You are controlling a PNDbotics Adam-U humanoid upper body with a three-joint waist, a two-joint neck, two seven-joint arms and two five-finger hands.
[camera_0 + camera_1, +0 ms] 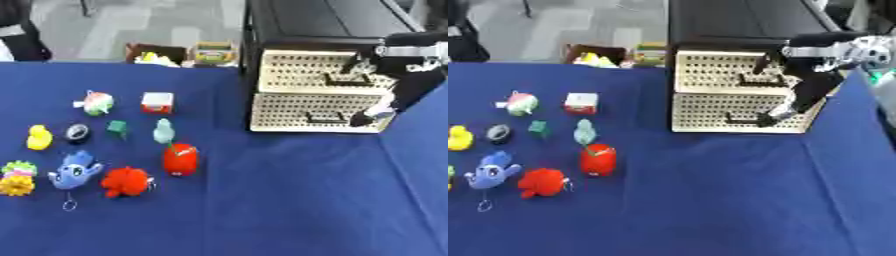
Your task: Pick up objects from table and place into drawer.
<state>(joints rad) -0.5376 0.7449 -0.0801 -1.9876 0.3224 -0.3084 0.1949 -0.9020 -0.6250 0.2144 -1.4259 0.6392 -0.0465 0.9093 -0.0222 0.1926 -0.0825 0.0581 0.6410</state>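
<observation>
1. The right hand was seen at the front of the drawer unit, its fingers reaching down beside the lower drawer's handle; whether they were curled or straight could not be told.
2. Both drawers appeared closed, so the opening step was judged to be in hand.
3. The toys, among them a red toy and a blue plush, were left untouched on the blue table, well apart from the unit.
4. Next, the handle would need to be hooked and pulled outward.
5. The left hand was not seen.

No readable text, label, brand or number is showing on the toys, the drawer unit or the surface.
</observation>
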